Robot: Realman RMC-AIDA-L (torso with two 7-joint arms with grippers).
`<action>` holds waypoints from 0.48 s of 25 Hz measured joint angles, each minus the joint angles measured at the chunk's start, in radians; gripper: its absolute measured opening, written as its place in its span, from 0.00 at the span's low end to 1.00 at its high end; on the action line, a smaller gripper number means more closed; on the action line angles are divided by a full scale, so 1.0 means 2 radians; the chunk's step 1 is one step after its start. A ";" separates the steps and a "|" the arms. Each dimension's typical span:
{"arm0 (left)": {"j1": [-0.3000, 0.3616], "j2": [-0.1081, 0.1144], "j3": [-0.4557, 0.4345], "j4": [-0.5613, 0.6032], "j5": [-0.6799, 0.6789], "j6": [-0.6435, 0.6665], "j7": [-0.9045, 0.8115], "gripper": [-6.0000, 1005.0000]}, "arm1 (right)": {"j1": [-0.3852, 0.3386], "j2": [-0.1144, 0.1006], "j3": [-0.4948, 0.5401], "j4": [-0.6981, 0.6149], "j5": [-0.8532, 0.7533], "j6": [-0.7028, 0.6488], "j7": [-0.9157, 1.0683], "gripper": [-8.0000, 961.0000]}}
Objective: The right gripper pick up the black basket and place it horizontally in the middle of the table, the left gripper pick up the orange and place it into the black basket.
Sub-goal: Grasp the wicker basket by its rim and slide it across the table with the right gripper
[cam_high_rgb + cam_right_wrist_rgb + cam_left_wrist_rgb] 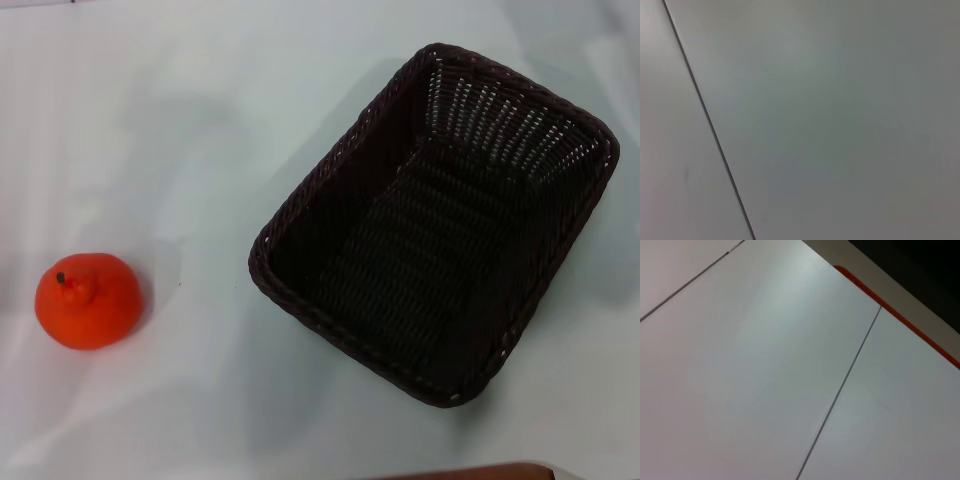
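Observation:
The black basket (435, 225) sits on the white table (200, 130) right of centre in the head view, turned at a slant, its long axis running from front left to back right. It is empty inside. The orange (88, 300) rests on the table at the left, well apart from the basket, with its dark stem up. Neither the left gripper nor the right gripper shows in any view. The wrist views show bare white panels with thin dark seams (705, 110).
An orange-red strip (895, 315) runs along the white panels' edge in the left wrist view, with a dark area beyond it. A brown edge (480, 472) shows at the bottom of the head view.

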 joint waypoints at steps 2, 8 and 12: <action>0.000 0.000 0.000 0.000 0.000 -0.002 0.000 0.86 | -0.002 0.000 -0.001 0.000 0.000 0.000 0.000 0.73; 0.001 0.000 0.000 0.000 0.000 -0.005 0.000 0.86 | -0.005 -0.001 -0.020 -0.003 0.000 -0.001 0.007 0.73; 0.002 0.000 0.000 0.000 0.000 -0.005 0.000 0.86 | -0.013 -0.006 -0.083 -0.031 -0.002 -0.005 0.043 0.73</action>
